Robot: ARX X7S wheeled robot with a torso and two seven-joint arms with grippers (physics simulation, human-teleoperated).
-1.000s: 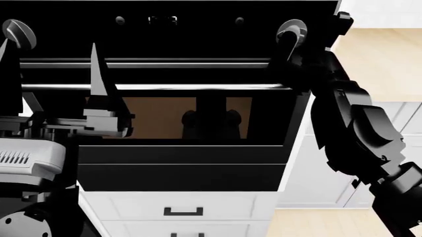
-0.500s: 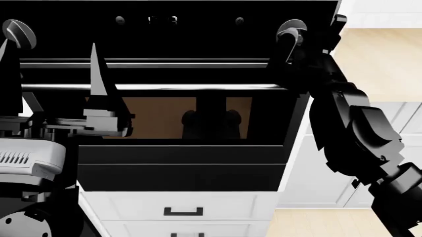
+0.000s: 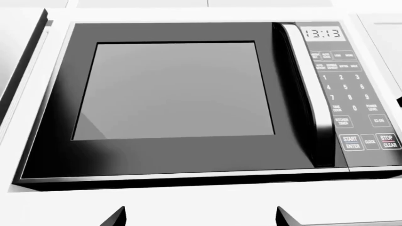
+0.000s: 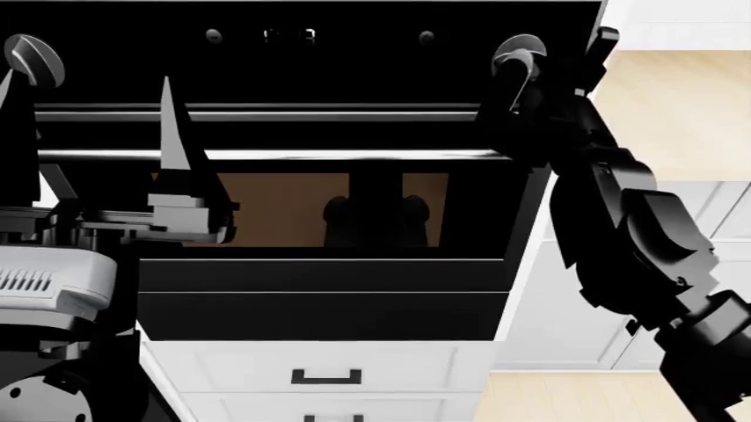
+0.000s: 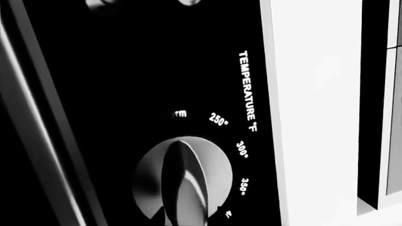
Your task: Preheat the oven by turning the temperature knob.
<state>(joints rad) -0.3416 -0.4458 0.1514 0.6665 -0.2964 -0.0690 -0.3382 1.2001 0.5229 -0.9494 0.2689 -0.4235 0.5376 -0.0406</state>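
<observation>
Your right gripper [image 4: 528,75] is up at the temperature knob [image 4: 518,54], at the right end of the oven [image 4: 352,303] control panel, above the long silver bar handle [image 4: 270,155]. The black fingers overlap the dial's lower edge in the head view, so you cannot tell from there whether they are clamped on it, and the right wrist view shows only the fingertips at its bottom edge, on either side of the raised bar; leave that claw's state as undetermined. That wrist camera looks straight onto the temperature knob [image 5: 182,181], its raised bar standing near the "TEMPERATURE °F" lettering, with marks for 250, 300 and 350 curving round one side. Being squared to the face like this probably suits a twist about the dial's own axis. Your left gripper [image 4: 88,132] is parked spread wide, fingers pointing up in front of the handle, below the second knob [image 4: 32,57], clear of the work. Its camera takes in only a microwave [image 3: 188,101] with a lit clock. The preheat looks not yet confirmed; check the grip before rotating.
</observation>
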